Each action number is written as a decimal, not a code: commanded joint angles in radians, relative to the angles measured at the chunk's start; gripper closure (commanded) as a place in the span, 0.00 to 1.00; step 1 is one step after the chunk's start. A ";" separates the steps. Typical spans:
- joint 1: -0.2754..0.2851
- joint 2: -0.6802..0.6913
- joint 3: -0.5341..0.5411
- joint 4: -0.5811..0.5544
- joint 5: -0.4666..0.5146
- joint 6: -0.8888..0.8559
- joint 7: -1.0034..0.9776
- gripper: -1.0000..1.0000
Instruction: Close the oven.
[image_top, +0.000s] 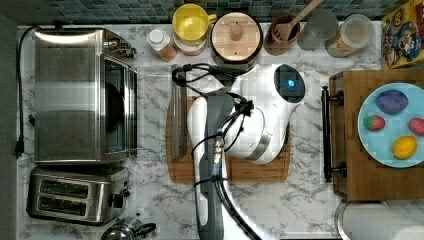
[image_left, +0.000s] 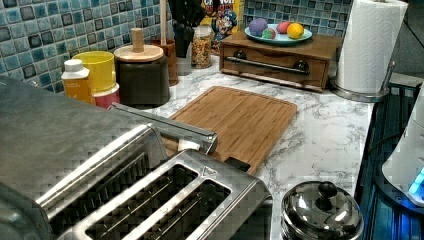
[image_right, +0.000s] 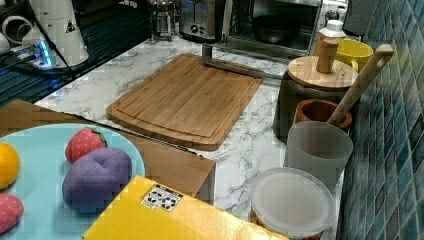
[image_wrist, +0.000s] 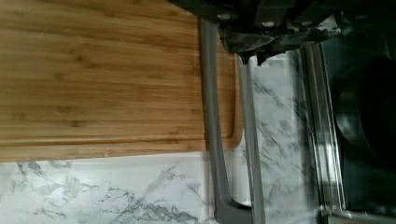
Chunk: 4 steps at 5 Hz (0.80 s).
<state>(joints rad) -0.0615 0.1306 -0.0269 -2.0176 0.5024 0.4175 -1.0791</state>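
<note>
Top view: the boxy stainless-steel oven (image_top: 82, 95) sits at the table's left, door dropped open. Left view: its rigid metal bar handle (image_left: 165, 126) overhangs the bamboo cutting board (image_left: 240, 120); lift there, hinged weight. Wrist view: the end effector (image_wrist: 250, 56) hovers beside the bar; its jaws are all but closed.

On the marble desk (image_top: 150, 195) in front of me lie a bamboo cutting board (image_left: 240, 120), a two-slot toaster (image_top: 75, 194), a yellow mug (image_top: 191, 22), a wooden-lidded canister (image_top: 235, 35), a paper towel roll (image_left: 370, 42) and a blue plate (image_top: 370, 145) of toy fruit.
</note>
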 joint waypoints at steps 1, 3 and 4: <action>-0.025 0.093 0.017 -0.078 0.216 0.041 -0.341 1.00; -0.049 0.158 0.052 -0.101 0.406 0.127 -0.504 1.00; -0.042 0.170 0.057 -0.122 0.490 0.186 -0.559 1.00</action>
<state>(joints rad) -0.1157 0.3425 -0.0114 -2.1367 0.9556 0.5654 -1.5547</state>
